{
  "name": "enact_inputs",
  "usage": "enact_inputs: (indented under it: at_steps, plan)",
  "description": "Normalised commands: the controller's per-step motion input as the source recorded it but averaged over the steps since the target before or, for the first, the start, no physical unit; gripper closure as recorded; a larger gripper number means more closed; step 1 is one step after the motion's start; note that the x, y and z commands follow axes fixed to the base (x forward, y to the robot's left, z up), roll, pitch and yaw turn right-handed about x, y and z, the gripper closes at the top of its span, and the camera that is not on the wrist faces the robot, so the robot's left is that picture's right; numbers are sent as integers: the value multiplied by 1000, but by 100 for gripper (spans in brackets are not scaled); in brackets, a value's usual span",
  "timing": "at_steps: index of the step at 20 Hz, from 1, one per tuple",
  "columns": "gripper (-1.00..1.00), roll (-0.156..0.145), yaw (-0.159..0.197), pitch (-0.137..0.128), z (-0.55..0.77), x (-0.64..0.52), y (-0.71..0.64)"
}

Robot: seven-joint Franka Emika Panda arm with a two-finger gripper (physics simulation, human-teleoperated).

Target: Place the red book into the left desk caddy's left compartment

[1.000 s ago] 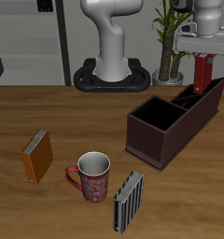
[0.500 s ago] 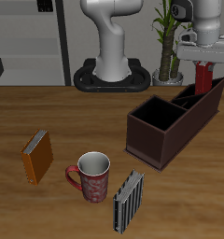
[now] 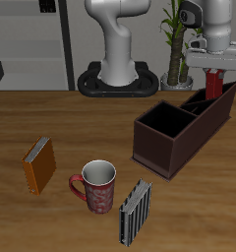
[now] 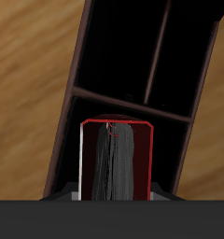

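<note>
The red book (image 3: pixel 216 85) hangs upright in my gripper (image 3: pixel 215 71), which is shut on its upper part. It hangs at the far end of the left desk caddy (image 3: pixel 179 133), a long dark maroon-brown box, with its lower part already below the rim, inside the narrow left compartment (image 3: pixel 210 100). In the wrist view the red book (image 4: pixel 114 159) shows end-on, its red cover framing grey page edges, above the caddy's dark sections and dividers (image 4: pixel 133 98). The fingers are mostly hidden behind the book.
An orange book (image 3: pixel 38 163) stands near the table's front, beside a red patterned mug (image 3: pixel 95 184) and a grey-striped black book (image 3: pixel 136 211). A potted plant (image 3: pixel 177 44) and the robot base (image 3: pixel 118 79) stand behind the caddy.
My gripper with the red book has moved slightly sideways and down over the caddy's far end. Nothing else moved.
</note>
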Motion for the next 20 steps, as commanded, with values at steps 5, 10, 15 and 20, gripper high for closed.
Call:
enact_inputs:
  at_steps: [5, 10, 15, 20]
  plan:
    - [100, 34, 34, 22, -377, 4, 119]
    - [100, 4, 19, 48, -290, 159, 6]
    - [100, -18, 8, 31, -115, 121, -39]
    - [-100, 30, 24, 32, -44, 12, -26]
